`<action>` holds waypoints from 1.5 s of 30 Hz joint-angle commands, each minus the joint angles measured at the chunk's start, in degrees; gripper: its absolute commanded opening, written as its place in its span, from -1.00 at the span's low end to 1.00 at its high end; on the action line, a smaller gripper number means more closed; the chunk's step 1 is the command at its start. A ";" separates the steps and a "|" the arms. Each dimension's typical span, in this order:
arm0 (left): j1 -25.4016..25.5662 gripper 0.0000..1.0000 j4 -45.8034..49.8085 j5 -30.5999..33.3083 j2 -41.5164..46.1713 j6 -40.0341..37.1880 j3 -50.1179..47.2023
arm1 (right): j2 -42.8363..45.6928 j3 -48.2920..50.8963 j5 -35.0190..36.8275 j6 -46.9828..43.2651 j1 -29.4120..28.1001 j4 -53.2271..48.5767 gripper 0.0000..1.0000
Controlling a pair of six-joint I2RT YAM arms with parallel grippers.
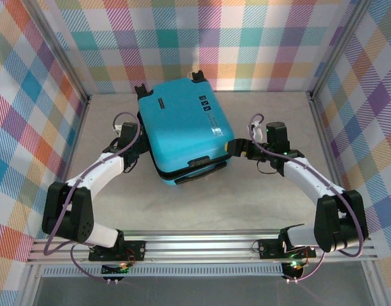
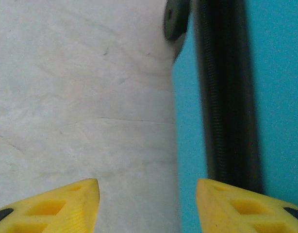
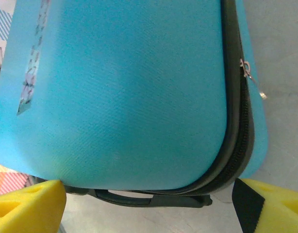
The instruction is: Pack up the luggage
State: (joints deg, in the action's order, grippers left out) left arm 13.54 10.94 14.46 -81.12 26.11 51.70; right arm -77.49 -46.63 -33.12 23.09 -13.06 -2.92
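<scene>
The luggage (image 1: 183, 131), a turquoise hard-shell suitcase, lies flat in the middle of the table with its black handle (image 1: 205, 167) facing me and its wheels at the far end. My left gripper (image 1: 143, 145) is at its left side, open. In the left wrist view the gripper (image 2: 148, 204) straddles the edge of the shell (image 2: 280, 97), one fingertip (image 2: 236, 204) lying over the black zipper band (image 2: 226, 97). My right gripper (image 1: 235, 148) is at the near right corner, open wide. From the right wrist, the luggage (image 3: 124, 97) bulges between the open gripper (image 3: 149, 194).
Plaid cloth walls (image 1: 30, 108) enclose the table (image 1: 265, 204) on the left, back and right. An aluminium rail (image 1: 202, 245) carrying both arm bases runs along the near edge. A zipper pull (image 3: 246, 68) hangs off the luggage's seam.
</scene>
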 commanded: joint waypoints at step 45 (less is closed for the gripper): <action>1.31 0.43 1.33 -30.60 6.00 4.10 7.98 | -20.61 -26.39 -6.98 -8.24 2.07 -5.84 0.98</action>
State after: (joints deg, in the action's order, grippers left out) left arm 13.74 17.23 -9.96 -75.90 29.34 60.16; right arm -97.69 -72.44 -36.60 15.97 -10.79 -8.69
